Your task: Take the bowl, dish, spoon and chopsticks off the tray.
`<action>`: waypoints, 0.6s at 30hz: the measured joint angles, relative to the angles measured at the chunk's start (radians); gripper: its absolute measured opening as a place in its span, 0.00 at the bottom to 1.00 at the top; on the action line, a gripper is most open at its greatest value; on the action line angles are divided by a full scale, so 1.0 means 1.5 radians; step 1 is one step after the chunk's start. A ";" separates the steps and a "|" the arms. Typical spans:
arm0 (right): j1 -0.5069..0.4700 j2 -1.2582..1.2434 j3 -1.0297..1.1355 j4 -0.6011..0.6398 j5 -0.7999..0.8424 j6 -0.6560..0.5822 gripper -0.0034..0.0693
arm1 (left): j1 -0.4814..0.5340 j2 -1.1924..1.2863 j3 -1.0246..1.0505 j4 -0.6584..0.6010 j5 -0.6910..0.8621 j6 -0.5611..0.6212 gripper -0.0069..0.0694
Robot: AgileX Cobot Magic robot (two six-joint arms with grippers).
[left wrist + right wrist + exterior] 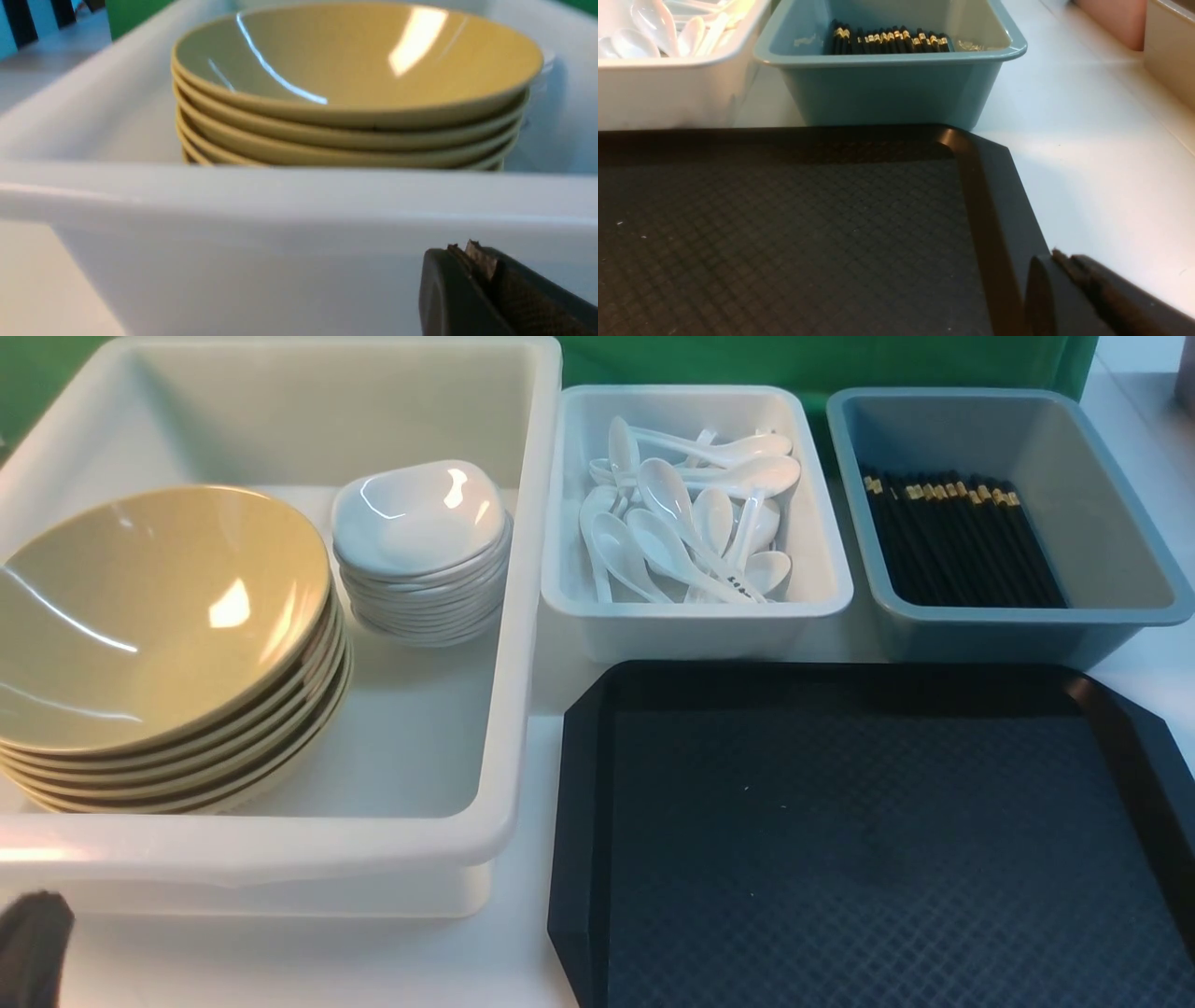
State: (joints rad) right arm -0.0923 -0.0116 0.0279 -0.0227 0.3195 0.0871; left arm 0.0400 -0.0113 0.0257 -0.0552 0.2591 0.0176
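Since the tray (868, 840) shows bare, with bowl (154, 616) and dish (417, 518) stacked in the white tub (504, 709) and spoon (667, 504) and chopsticks (962, 537) binned beyond, nothing lies in either pinched-together end effector: left end effector (472, 261) outside the tub wall, right end effector (1064, 266) at the tray's edge.

We are seeing bright light shining from above, making white glare spots on the bowl (159, 616). The close end effector (490, 294) is looking blurry.
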 joint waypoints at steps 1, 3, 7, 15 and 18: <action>0.000 0.000 0.000 0.000 0.000 0.000 0.14 | 0.000 0.000 0.000 0.001 0.027 -0.002 0.08; 0.000 0.000 0.000 0.000 0.000 0.000 0.14 | 0.000 0.000 0.000 0.003 0.034 -0.002 0.08; 0.000 0.000 0.000 0.000 0.000 0.000 0.15 | 0.000 -0.001 0.000 0.005 0.035 -0.003 0.08; 0.000 0.000 0.000 0.000 0.000 0.000 0.16 | 0.000 -0.001 0.000 0.005 0.035 -0.003 0.08; 0.000 0.000 0.000 0.000 0.000 0.000 0.17 | 0.000 -0.001 0.000 0.005 0.035 -0.003 0.08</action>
State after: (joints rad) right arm -0.0923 -0.0116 0.0279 -0.0227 0.3195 0.0871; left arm 0.0400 -0.0135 0.0257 -0.0472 0.3113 0.0129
